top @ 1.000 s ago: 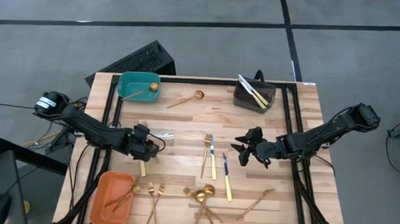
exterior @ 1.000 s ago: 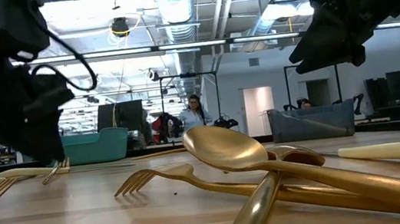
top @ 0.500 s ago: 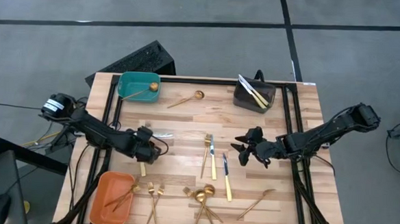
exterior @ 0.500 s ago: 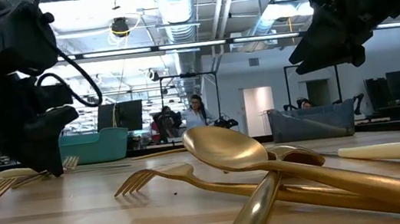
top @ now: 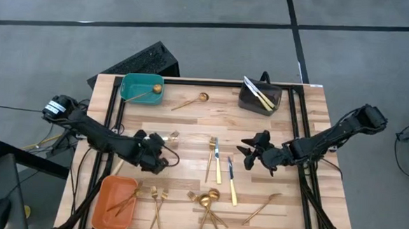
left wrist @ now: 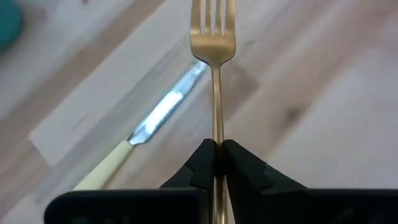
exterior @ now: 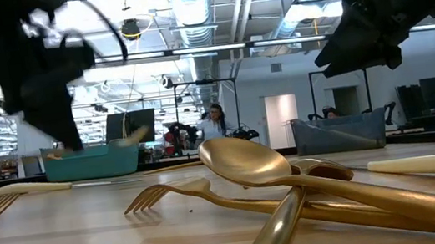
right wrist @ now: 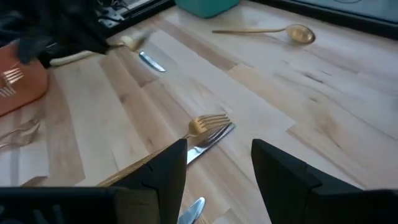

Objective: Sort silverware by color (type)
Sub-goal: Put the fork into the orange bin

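The gold fork (left wrist: 212, 37) is sitting pinched by its handle in the left gripper (left wrist: 214, 163), raised above the left-middle of the wooden table (top: 190, 121). A knife (left wrist: 146, 127) is lying beneath it. To do this step well, the arm should be keeping the fork level while carrying it toward the orange bin (top: 110, 202) at the near left, where forks seem to lie. The right gripper (right wrist: 217, 163) is waiting about half open mid-table. Only the left wrist view is showing the clamped handle; the overhead view hides it.
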Robot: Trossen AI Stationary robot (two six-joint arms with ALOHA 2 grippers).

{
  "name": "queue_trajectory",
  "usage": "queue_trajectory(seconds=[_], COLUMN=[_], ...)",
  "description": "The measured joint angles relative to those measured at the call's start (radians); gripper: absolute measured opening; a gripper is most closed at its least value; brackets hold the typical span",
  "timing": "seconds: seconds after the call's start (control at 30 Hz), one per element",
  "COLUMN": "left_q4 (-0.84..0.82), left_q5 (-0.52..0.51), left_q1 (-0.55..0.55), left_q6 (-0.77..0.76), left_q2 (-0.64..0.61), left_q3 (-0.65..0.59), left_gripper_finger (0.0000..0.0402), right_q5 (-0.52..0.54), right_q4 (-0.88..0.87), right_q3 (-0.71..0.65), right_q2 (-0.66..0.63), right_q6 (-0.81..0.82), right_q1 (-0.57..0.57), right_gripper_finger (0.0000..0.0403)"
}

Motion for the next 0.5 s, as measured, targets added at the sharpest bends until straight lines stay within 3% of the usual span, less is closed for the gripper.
queue_trajectory(seconds=[0.23, 0.5], left_q4=[-0.259, -0.295], left_q5=[-0.161, -0.265], left_q1=[-0.270, -0.655], left_q6=[-0.180, -0.615], left_q2=[-0.002, 0.043], left_q3=[0.238, 0.240], left_gripper_finger=[0.0009, 0.0009], right_q5=[0.008, 0.000], right_q4=[0.090, 0.206], right_q3=[-0.001, 0.000], right_q2=[0.051, 0.140], right_q6=[0.004, 0.003], right_q1=[0.009, 0.006], right_gripper_finger=[0.0204, 0.0204])
